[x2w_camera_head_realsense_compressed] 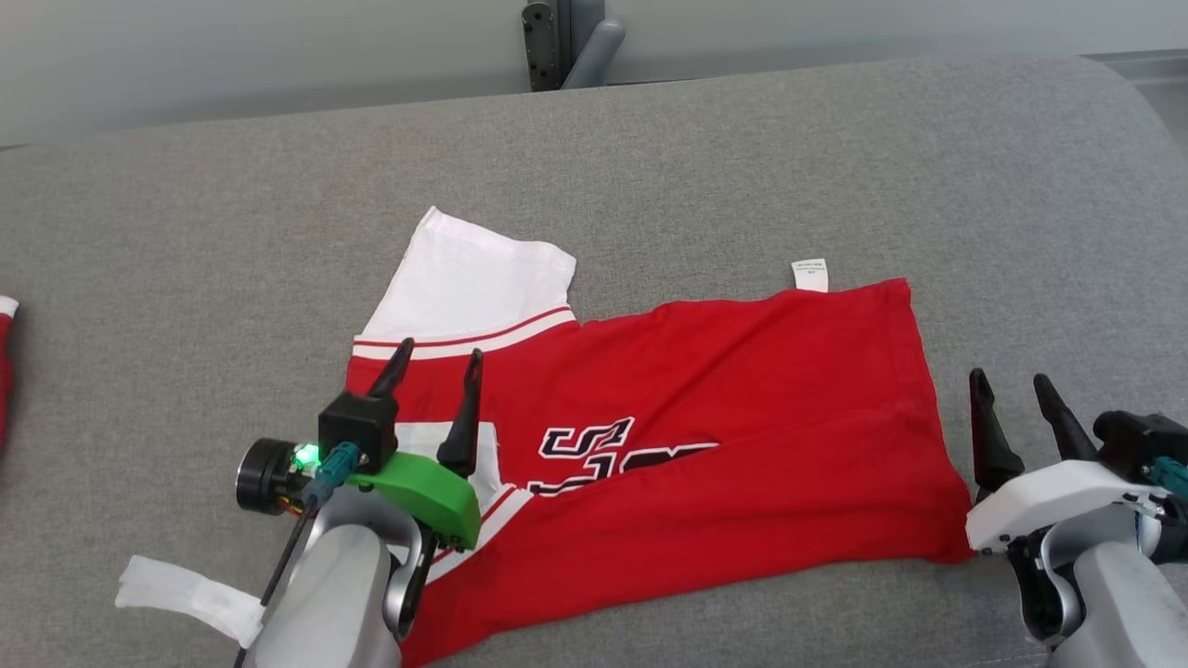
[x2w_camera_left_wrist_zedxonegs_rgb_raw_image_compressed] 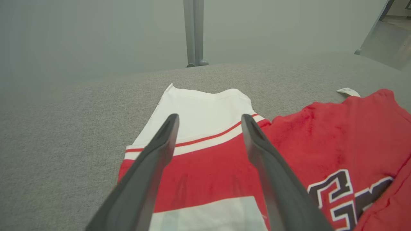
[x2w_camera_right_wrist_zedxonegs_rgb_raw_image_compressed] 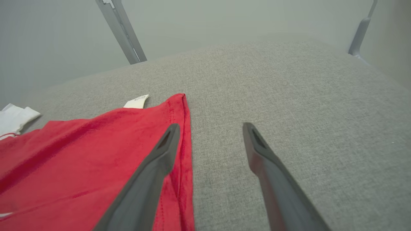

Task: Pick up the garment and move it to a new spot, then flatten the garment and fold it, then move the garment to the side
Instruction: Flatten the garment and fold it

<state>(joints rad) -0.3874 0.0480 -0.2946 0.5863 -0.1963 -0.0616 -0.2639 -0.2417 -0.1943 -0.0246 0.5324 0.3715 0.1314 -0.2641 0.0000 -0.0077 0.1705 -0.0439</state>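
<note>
Left fingers (x2w_camera_head_realsense_compressed: 464, 417), released, over the shoulder of the red jersey (x2w_camera_head_realsense_compressed: 742, 371); right fingers (x2w_camera_head_realsense_compressed: 987, 427), released, astride its hem: pinching one layer may undo the fold.

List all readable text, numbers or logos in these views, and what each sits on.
Black, white-edged lettering on the red and white fabric garment: partly hidden under a fold, so no whole word or number can be read.
Small white care tag at the garment's far edge: print too small to read.
No other text.

Bare grey surface (x2w_camera_head_realsense_compressed: 742, 167) around garment (x2w_camera_head_realsense_compressed: 742, 390) — post (x2w_camera_head_realsense_compressed: 566, 42) behind
</note>
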